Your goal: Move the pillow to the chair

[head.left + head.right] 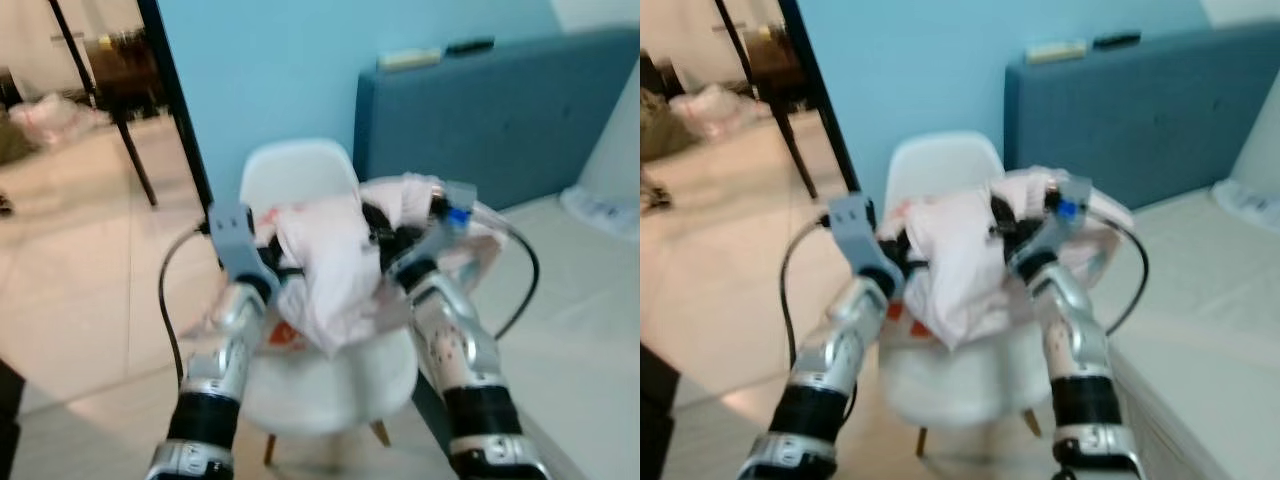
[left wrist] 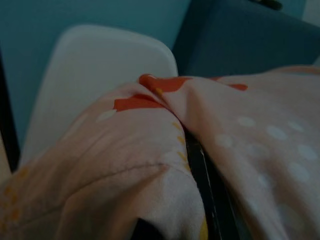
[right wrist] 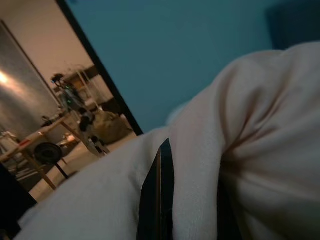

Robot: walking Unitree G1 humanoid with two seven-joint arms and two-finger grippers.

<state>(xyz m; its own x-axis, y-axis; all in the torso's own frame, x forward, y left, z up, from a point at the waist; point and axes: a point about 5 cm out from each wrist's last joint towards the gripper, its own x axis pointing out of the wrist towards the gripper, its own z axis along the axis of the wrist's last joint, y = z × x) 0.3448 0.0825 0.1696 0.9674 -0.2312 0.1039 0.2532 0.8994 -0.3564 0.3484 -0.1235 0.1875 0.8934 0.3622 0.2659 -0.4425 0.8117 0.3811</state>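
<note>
Pale pink cloth with orange marks and faint white dots covers the pillow (image 1: 325, 275), which sits at the centre of the left eye view, held up between the two arms just above the seat of the chair (image 1: 300, 175). The picture is blurred, so I cannot tell if the pillow's lower edge touches the seat.

The left gripper (image 1: 278, 268) presses into the pillow's left side, and in the left wrist view a black finger (image 2: 207, 187) is buried in a fold of the cloth; it is closed on the pillow. The right gripper (image 1: 378, 238) holds the right side, and in the right wrist view a black finger (image 3: 159, 192) lies against the bunched cloth, also clamped on it.

The chair is white with a rounded back and wooden legs, in the lower centre of the frame. Behind it stands a light blue wall (image 1: 270, 70). At the upper right is a dark blue headboard (image 1: 500, 115), and a bed (image 1: 590, 330) fills the right side. At the upper left a doorway (image 1: 80, 120) opens onto a tiled floor.
</note>
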